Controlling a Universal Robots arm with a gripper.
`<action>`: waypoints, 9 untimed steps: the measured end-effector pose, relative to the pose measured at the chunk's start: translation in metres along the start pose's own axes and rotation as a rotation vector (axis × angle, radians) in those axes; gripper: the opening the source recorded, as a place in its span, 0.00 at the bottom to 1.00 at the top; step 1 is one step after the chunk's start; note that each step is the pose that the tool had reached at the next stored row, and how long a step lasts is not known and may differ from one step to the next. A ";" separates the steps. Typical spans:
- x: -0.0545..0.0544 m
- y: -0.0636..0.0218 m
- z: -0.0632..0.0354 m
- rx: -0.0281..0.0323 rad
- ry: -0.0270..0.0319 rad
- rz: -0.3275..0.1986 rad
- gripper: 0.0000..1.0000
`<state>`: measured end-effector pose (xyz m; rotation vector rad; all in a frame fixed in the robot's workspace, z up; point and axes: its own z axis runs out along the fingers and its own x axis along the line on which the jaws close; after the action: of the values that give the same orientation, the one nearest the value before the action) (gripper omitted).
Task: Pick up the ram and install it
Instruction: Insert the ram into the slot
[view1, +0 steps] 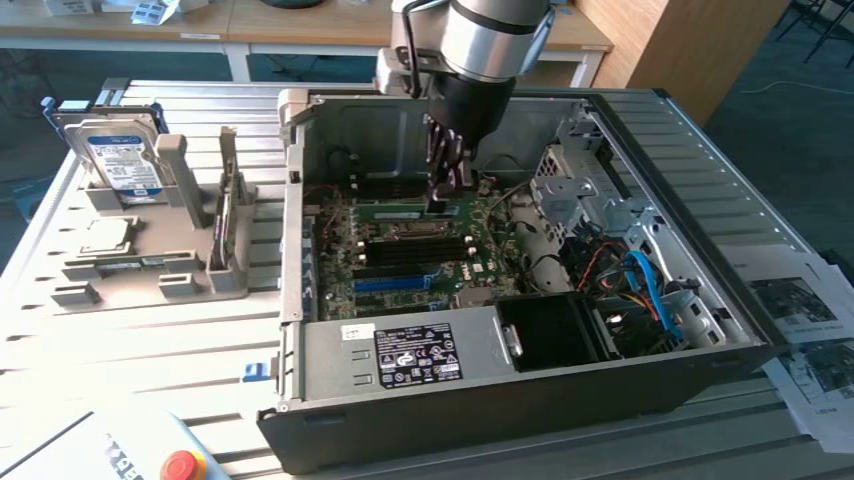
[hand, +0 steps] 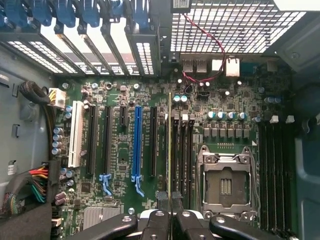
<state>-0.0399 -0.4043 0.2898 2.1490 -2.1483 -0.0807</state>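
My gripper (view1: 446, 190) reaches down into the open computer case (view1: 694, 370), over the motherboard (view1: 400, 250). It is shut on the ram (hand: 170, 145), which in the wrist view is an edge-on thin green strip running away from between the black fingers (hand: 156, 222). The strip stands upright along the black memory slots (hand: 182, 155), beside the CPU socket (hand: 225, 182). I cannot tell whether it is seated in a slot. In the exterior view the ram (view1: 411, 213) is a short green bar just below the fingertips.
A long blue slot (hand: 136, 145) and black expansion slots lie beside the ram. The power supply (view1: 414, 355) and a black fan shroud (view1: 561, 335) fill the case front. A grey rack (view1: 160, 250) with a hard drive (view1: 120, 160) stands at the exterior view's left.
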 end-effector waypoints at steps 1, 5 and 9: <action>0.000 0.0003 0.0001 0.0042 0.0010 0.000 0.12; 0.000 0.0017 0.0007 0.0258 0.0053 0.000 0.12; 0.000 0.0031 0.0015 0.0494 0.0088 0.000 0.12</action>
<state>-0.0432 -0.4042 0.2886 2.1710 -2.1683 -0.0183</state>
